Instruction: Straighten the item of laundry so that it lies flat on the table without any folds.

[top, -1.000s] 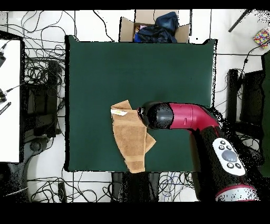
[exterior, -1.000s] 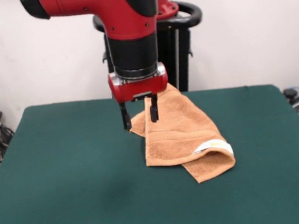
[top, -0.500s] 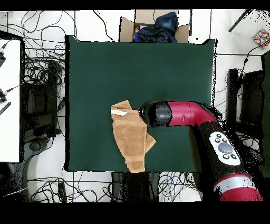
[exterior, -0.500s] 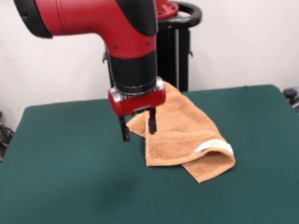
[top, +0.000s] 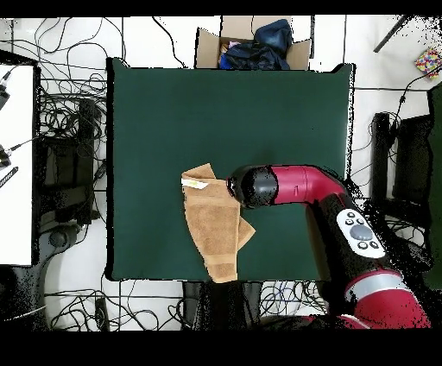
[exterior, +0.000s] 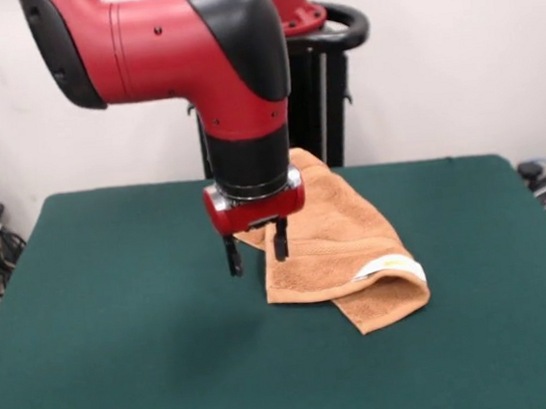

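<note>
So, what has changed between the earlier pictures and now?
The gripper has come down and slightly nearer the camera beside the towel's folded edge, jaws open, holding nothing. The arm's upper links swung round. The towel stayed folded on the table, unmoved.

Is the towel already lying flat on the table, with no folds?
No. In the front view the towel is still doubled over itself, with a folded corner near its white label.

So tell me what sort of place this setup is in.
Most likely a robotics lab. A red arm works over a green-topped table holding a towel, loose cables cover the tiled floor, and a cardboard box of clothes sits beside the table.
</note>
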